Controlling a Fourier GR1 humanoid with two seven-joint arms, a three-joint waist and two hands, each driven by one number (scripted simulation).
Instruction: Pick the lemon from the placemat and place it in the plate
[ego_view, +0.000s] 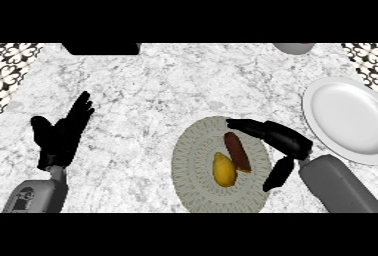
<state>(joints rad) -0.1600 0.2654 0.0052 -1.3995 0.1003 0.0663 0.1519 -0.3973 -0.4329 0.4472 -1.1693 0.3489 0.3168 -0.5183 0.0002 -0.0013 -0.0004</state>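
A white-and-grey marbled desk (162, 90) fills the frame. In the lower middle lies a round, pale woven placemat (193, 150). On it rests the yellow lemon (224, 170), lying lengthwise just left of the mat's centre. Just beside it, on its upper right and seeming to touch it, lies a brown, sausage-shaped item (237, 151), set at a slant.

The right hand (284, 142) comes in from the lower right on its grey forearm. Its fingers (251, 127) stretch leftward over the upper right part of the placemat, ending just above the top end of the brown item, while the thumb (279, 174) hangs downward at the mat's right edge. The hand is spread, with a wide gap between fingers and thumb, and holds nothing; the lemon lies to the left of that gap, apart from the hand.

At the right edge of the frame sits the white plate (341, 120), partly cut off, with nothing on it.

The left hand (59, 135) shows at the lower left, fingers spread and pointing up, resting well apart from the placemat.

At the top edge a dark box-like object (101, 48) and a grey rounded object (294, 47) are partly visible.
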